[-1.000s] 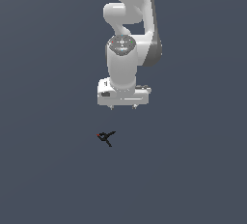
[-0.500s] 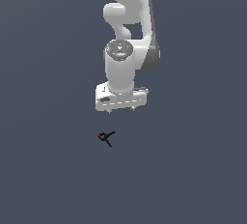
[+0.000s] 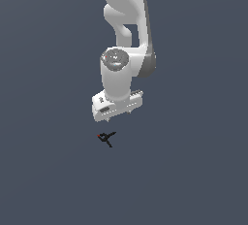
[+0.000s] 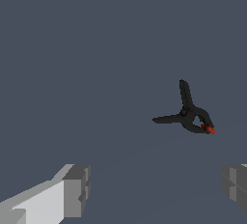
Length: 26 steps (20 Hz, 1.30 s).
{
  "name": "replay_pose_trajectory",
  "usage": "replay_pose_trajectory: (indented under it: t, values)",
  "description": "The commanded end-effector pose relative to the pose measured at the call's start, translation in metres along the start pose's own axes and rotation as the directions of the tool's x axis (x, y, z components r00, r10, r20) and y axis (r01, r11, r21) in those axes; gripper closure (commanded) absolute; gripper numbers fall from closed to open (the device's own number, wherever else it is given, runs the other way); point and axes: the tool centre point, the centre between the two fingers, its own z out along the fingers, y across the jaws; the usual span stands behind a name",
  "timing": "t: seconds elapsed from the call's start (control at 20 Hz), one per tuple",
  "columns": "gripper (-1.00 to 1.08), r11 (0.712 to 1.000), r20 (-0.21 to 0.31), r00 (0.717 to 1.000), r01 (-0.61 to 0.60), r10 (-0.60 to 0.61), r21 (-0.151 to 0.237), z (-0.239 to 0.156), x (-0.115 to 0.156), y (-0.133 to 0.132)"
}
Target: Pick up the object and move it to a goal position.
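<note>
The object (image 3: 105, 138) is a tiny black clamp-like thing with thin prongs and a red spot at one end, lying on the dark grey floor. In the wrist view the object (image 4: 188, 115) shows two prongs spreading from a small ring, its red tip pointing away from them. My white gripper (image 3: 117, 118) hangs above and slightly to the exterior view's right of it, apart from it. The grey fingertips (image 4: 76, 189) stand wide apart with nothing between them, so my gripper (image 4: 157, 185) is open.
A flat dark grey floor (image 3: 193, 180) fills the whole scene. The white arm (image 3: 127, 35) rises toward the top of the exterior view.
The gripper has moved down and a little toward the exterior view's left, closer to the object. The object has not moved.
</note>
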Motion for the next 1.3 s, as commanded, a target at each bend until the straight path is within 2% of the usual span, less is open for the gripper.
replay_pose_trajectory:
  t: [0.0, 0.3, 0.6, 0.9, 1.25]
  values:
    - [-0.92, 0.998, 0.0, 0.998, 0.066, -0.066, -0.002, 0.005, 0.002, 0.005]
    - [-0.92, 0.976, 0.0, 0.976, 0.219, -0.219, -0.005, 0.016, 0.007, 0.018]
    - [-0.92, 0.931, 0.0, 0.931, 0.365, -0.365, -0.007, 0.027, 0.011, 0.03]
    - [-0.92, 0.865, -0.002, 0.865, 0.502, -0.502, -0.009, 0.039, 0.015, 0.043]
    - [-0.92, 0.763, -0.006, 0.763, 0.646, -0.646, -0.013, 0.053, 0.019, 0.058]
